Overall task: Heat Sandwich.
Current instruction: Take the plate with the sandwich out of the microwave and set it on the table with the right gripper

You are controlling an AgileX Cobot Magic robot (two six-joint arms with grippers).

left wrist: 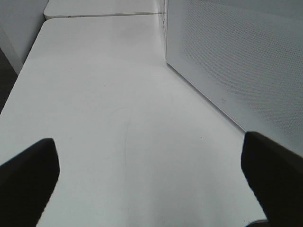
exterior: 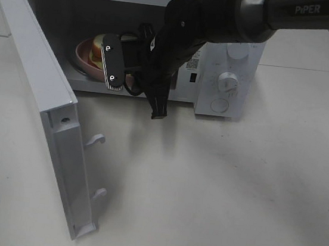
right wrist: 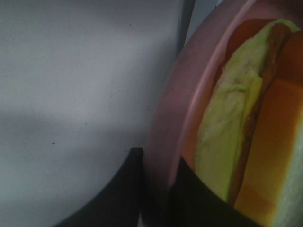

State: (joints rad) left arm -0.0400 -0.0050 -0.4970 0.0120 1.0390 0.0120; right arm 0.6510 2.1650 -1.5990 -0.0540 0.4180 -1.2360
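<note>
your right hand is clenched on the rim of the pink plate, one finger each side of the edge, and the plate sits inside the open microwave with the sandwich on it. the left hand is released, jaws wide, holding nothing, low over the bare surface beside the microwave's perforated side wall. the sandwich looks soft and light, bread that would squash and filling that could slip out, so don't pinch it; the stiff plate rim is the place to hold, and keep the plate level since the sandwich just rests loose on it. the rim looks smooth and may slide in a narrow grip. in the high view the right arm covers most of the cavity, you only see a sliver of plate and sandwich. can't tell if the plate is fully set down on the cavity floor or how deep it sits. the microwave door is swung wide open, latch hooks showing. the wrist view is dim and close, the sandwich is cut off at the frame edge.
</note>
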